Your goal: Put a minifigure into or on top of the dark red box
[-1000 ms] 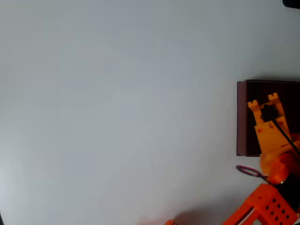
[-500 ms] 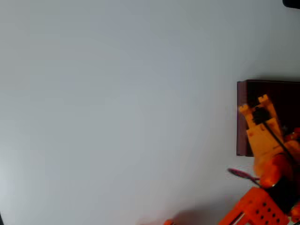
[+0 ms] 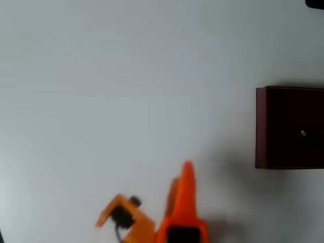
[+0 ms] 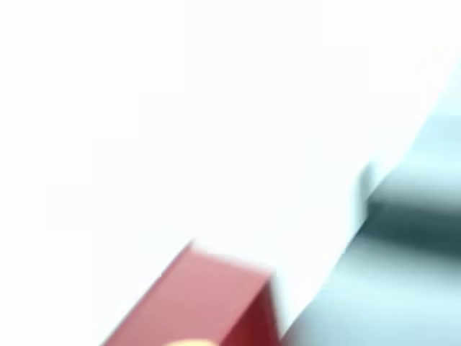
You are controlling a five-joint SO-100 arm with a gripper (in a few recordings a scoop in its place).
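In the overhead view the box (image 3: pixel 289 127) sat on the white table (image 3: pixel 126 91) at the right edge, cut off by the frame, its thin dark red walls around an almost black inside. A tiny pale speck lay on the box floor right of centre, likely the minifigure (image 3: pixel 302 133), though too small to tell for sure. The orange arm (image 3: pixel 183 212) stood at the bottom edge, well apart from the box. The claw (image 3: pixel 115 215) was to its left, well above the bare table, blurred; I could not tell whether it was open or closed. In the wrist view, heavily blurred, a red wall of the box (image 4: pixel 198 303) showed at the bottom against the white table.
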